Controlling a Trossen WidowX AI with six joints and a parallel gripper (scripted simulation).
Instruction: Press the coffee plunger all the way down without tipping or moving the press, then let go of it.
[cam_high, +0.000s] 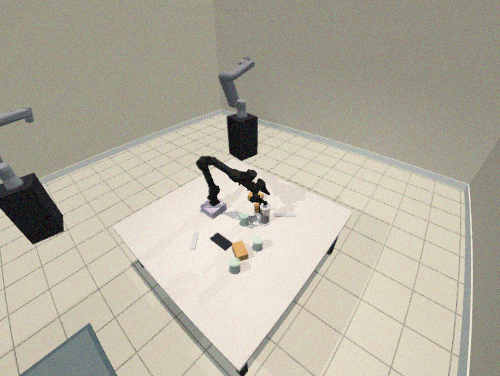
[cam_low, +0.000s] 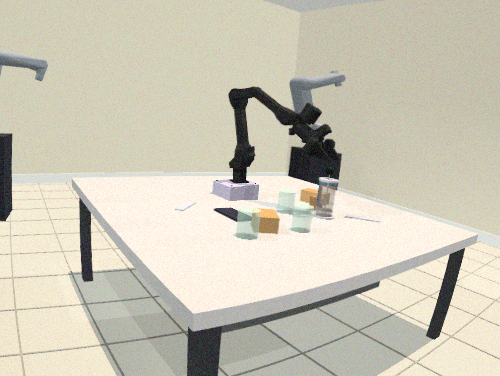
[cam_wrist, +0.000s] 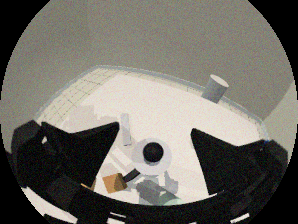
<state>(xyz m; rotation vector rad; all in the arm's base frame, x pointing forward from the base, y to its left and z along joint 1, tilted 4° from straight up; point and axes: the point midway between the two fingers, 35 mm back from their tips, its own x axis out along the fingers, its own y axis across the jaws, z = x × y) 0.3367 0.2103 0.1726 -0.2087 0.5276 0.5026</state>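
Observation:
The coffee press (cam_high: 265, 215) (cam_low: 326, 200) is a clear cylinder with a grey lid and stands upright on the table (cam_high: 175, 270) (cam_low: 240, 270). Its round black plunger knob (cam_wrist: 153, 152) shows in the wrist view over the pale lid, between the spread fingers and touching neither. In the exterior view the knob appears just above the lid; how far down the plunger is cannot be told exactly. My gripper (cam_wrist: 155, 129) is wide open and empty, close above the press. In the top and exterior views its dark fingers partly hide the knob.
Green translucent cups (cam_high: 234, 266) (cam_high: 257, 243) (cam_low: 286, 201) and an orange block (cam_high: 240, 250) (cam_low: 266, 221) stand on the table. More orange blocks (cam_low: 311, 195) (cam_wrist: 114, 183) are near the press. A dark flat slab (cam_high: 221, 241) and pale strips (cam_high: 194, 240) (cam_high: 285, 215) lie on the table.

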